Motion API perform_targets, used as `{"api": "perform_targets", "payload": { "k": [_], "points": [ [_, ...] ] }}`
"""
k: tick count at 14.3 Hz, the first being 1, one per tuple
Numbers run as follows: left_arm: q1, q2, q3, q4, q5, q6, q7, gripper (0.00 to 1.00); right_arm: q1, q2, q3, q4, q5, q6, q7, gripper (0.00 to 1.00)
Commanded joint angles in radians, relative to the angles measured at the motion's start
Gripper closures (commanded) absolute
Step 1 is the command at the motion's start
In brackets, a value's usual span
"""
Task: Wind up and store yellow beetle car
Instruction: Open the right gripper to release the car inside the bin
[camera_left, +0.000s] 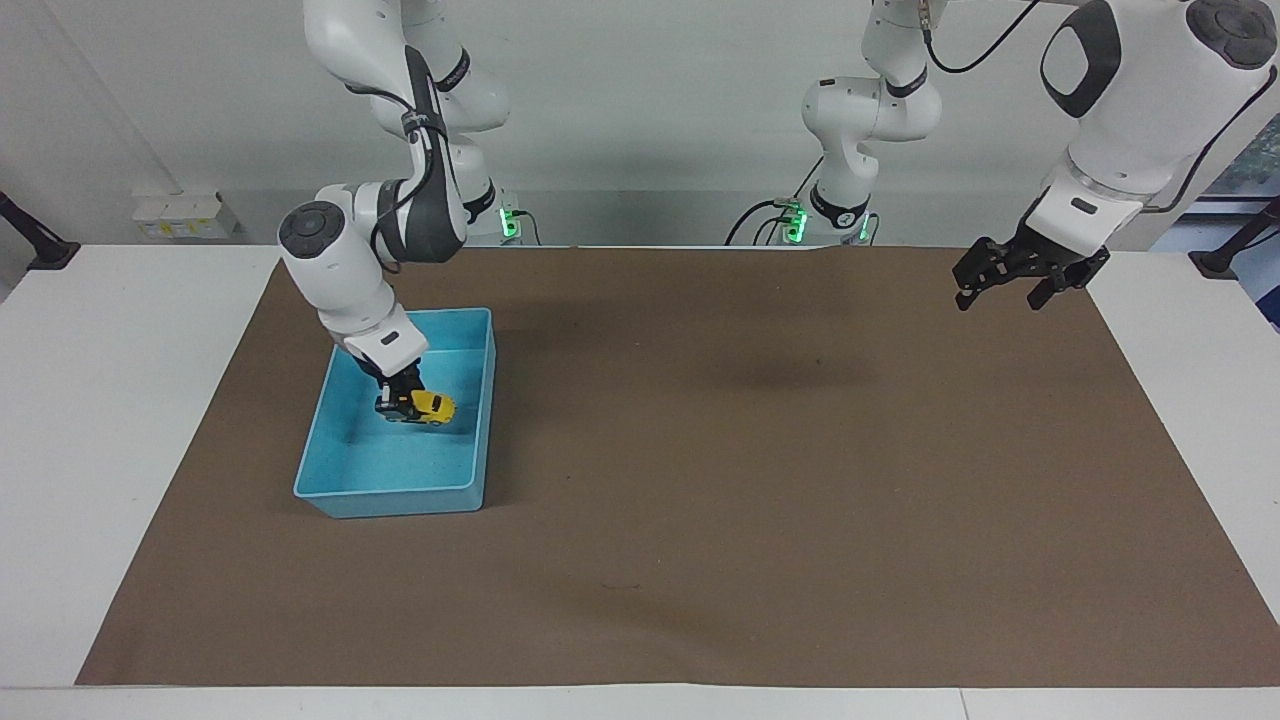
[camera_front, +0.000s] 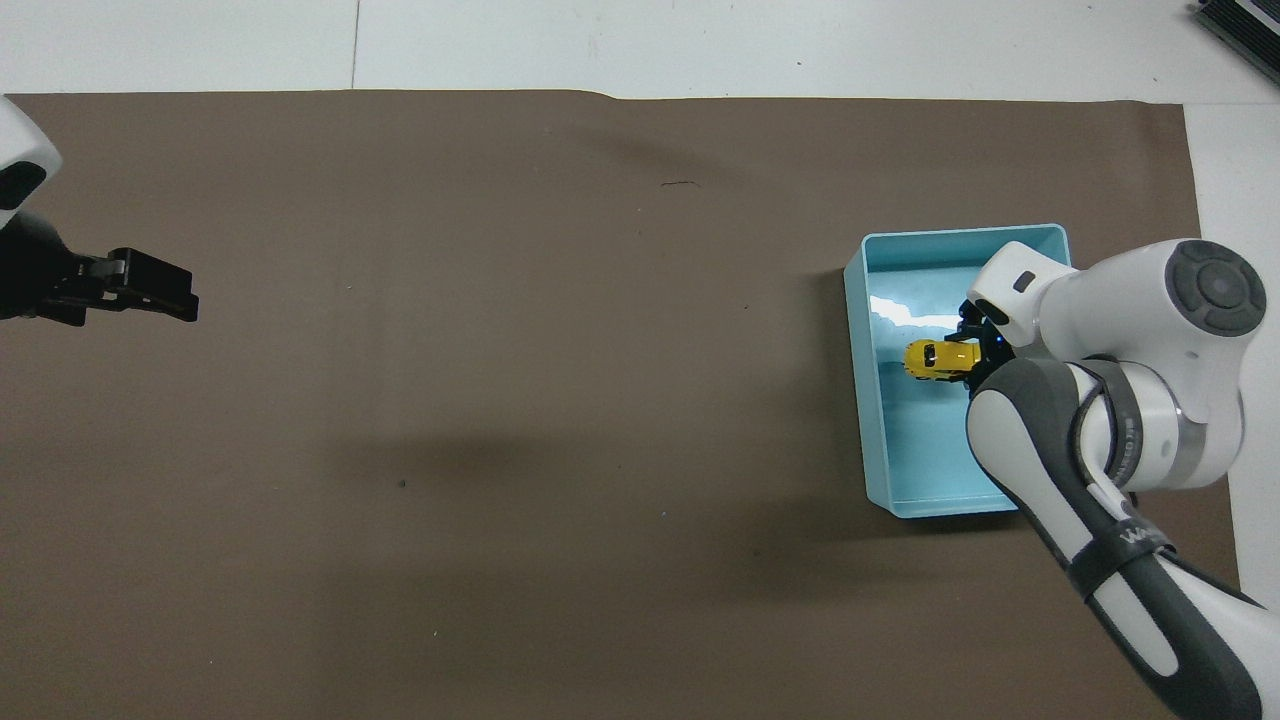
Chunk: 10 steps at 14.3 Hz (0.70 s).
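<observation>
The yellow beetle car (camera_left: 432, 406) is in my right gripper (camera_left: 402, 402), which is shut on one end of it. The gripper holds the car near the height of the light-blue bin's rim, still well above the bin's floor. In the overhead view the car (camera_front: 938, 360) shows inside the bin (camera_front: 858, 400), with the right gripper (camera_front: 975, 350) partly hidden under the arm's wrist. My left gripper (camera_left: 1003, 298) waits open and empty in the air over the brown mat's edge at the left arm's end; it also shows in the overhead view (camera_front: 185, 298).
A brown mat (camera_left: 760, 480) covers most of the white table (camera_left: 120, 420). The bin stands on the mat toward the right arm's end. The right arm's elbow and forearm hang over the bin's side nearer to the robots.
</observation>
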Motion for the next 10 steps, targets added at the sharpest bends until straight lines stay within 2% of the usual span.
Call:
{"api": "perform_targets", "payload": {
  "k": [1, 7, 8, 9, 10],
  "points": [
    [0.007, -0.002, -0.003, 0.002, -0.012, -0.013, 0.011, 0.0, -0.014, 0.009, 0.009, -0.03, -0.01, 0.052, -0.04, 1.0],
    [0.023, -0.002, 0.0, 0.002, -0.012, -0.012, 0.01, 0.0, -0.002, 0.03, 0.007, -0.051, -0.01, 0.097, -0.072, 1.0],
    [0.021, -0.002, 0.0, 0.002, -0.012, -0.012, 0.01, 0.0, -0.002, 0.03, 0.009, -0.051, -0.01, 0.095, -0.069, 0.89],
    [0.021, -0.002, 0.0, 0.002, -0.012, -0.012, 0.01, 0.0, -0.002, 0.03, 0.007, -0.051, -0.01, 0.092, -0.057, 0.51],
    [0.023, -0.002, 0.0, 0.002, -0.012, -0.012, 0.01, 0.0, -0.005, 0.035, 0.009, -0.04, -0.008, 0.077, -0.048, 0.01]
  ]
}}
